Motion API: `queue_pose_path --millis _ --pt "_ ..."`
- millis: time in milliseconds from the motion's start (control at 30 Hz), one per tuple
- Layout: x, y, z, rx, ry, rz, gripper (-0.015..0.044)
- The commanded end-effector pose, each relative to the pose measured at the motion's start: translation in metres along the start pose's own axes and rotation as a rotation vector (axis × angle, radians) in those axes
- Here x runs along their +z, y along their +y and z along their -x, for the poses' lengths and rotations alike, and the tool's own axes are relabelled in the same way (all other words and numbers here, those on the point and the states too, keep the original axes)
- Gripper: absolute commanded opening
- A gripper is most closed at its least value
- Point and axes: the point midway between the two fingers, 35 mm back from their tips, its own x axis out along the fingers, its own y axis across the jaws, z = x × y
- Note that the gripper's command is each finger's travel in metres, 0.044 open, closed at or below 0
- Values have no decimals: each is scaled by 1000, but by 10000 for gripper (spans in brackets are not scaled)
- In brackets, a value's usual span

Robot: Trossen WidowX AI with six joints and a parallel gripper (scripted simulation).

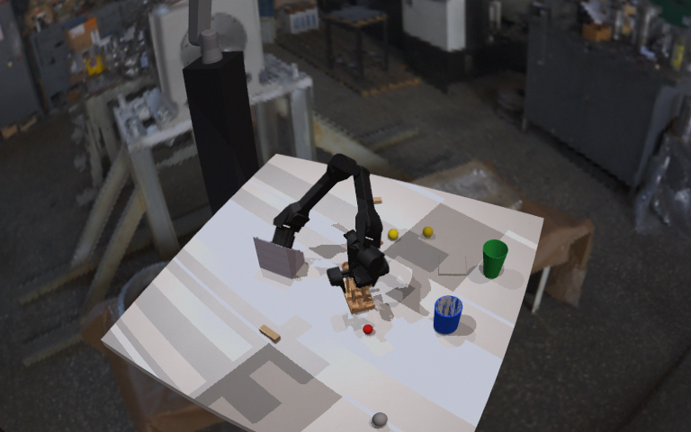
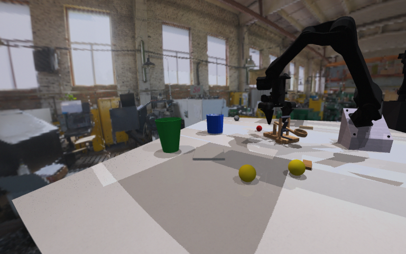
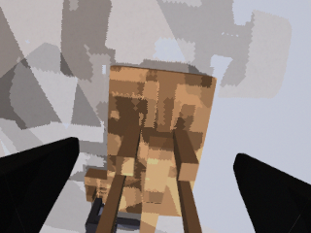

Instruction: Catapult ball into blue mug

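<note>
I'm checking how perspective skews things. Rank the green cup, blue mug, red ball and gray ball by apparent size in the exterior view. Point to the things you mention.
1. Green cup (image 1: 493, 260) (image 2: 168, 136)
2. Blue mug (image 1: 446, 317) (image 2: 214, 124)
Unranked: red ball (image 1: 367, 328) (image 2: 259, 128) and gray ball (image 1: 379, 418) (image 2: 236, 118), too alike.

From above, a green tapered plastic-looking cup (image 1: 493, 259) (image 2: 169, 134) stands far right, a thin pale square plate (image 1: 452, 265) (image 2: 208, 152) left of it; farther left sit two yellow round balls (image 1: 393, 234) (image 2: 296, 167); a smooth grey ball (image 1: 379, 419) (image 2: 236, 118) lies near, a tan oblong wooden block (image 1: 270, 333) (image 2: 305, 127) left

Dim blurry workshop, pale tabletop, patchy hard-edged shadows, bright hazy windows
</note>
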Motion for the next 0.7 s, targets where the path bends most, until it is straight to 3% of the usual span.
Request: queue_pose_path --millis 0,667 --pt "-1 0 -7 4 4 -6 440" --pt "-2 0 -36 6 6 -5 440"
